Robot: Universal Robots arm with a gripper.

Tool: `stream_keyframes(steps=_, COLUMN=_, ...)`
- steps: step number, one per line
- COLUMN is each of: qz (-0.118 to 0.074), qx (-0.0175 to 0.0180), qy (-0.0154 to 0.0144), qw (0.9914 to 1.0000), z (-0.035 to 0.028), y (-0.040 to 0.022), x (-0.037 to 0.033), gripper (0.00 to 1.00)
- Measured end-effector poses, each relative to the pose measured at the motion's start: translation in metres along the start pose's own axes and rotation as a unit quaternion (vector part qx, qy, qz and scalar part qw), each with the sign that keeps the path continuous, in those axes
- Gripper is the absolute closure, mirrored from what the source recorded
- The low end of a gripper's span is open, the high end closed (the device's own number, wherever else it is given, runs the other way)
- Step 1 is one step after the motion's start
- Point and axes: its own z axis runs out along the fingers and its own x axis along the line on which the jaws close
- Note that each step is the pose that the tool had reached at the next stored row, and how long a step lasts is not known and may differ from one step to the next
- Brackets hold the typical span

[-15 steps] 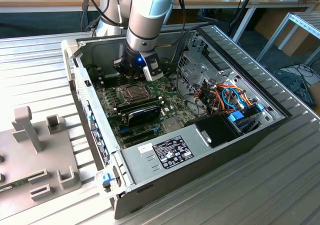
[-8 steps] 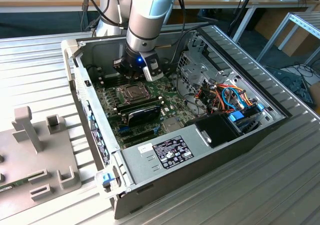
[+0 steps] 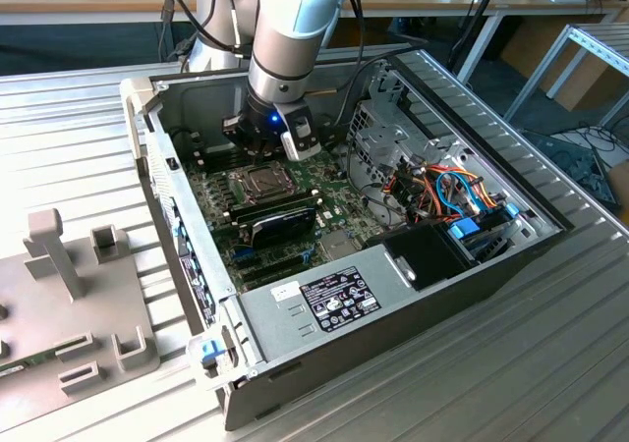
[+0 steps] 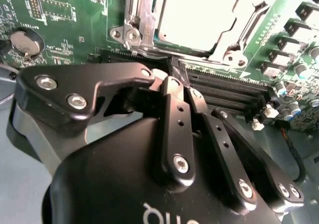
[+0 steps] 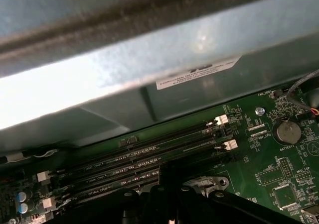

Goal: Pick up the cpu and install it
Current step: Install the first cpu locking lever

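Near the upper middle of the exterior view, the gripper is seen low inside the open computer case, close above the green motherboard. In the second wrist view its jaws are pressed together and nothing is pinched. The cpu is seated inside the metal socket frame, just beside the fingertips. A white sticker is found on the case wall, and a black label on the power supply; their print cannot be read.
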Motion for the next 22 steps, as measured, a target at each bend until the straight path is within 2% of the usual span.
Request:
stream_keyframes(steps=10, qz=0.000, qx=-0.0001, qy=0.0000, qw=1.00000, z=-0.0014, y=0.0003, x=0.0001, gripper=0.89)
stream_keyframes(steps=16, qz=0.000, qx=0.0000, qy=0.0000, qw=1.00000, z=-0.0075, y=0.0016, x=0.0003, gripper=0.89)
stream_keyframes(steps=18, qz=0.000, qx=0.0000, qy=0.0000, qw=1.00000, z=-0.0131, y=0.0028, x=0.0005, gripper=0.89)
stream_keyframes(steps=22, qz=0.000, qx=0.0001, qy=0.0000, qw=1.00000, z=-0.0191, y=0.0041, x=0.0007, gripper=0.89)
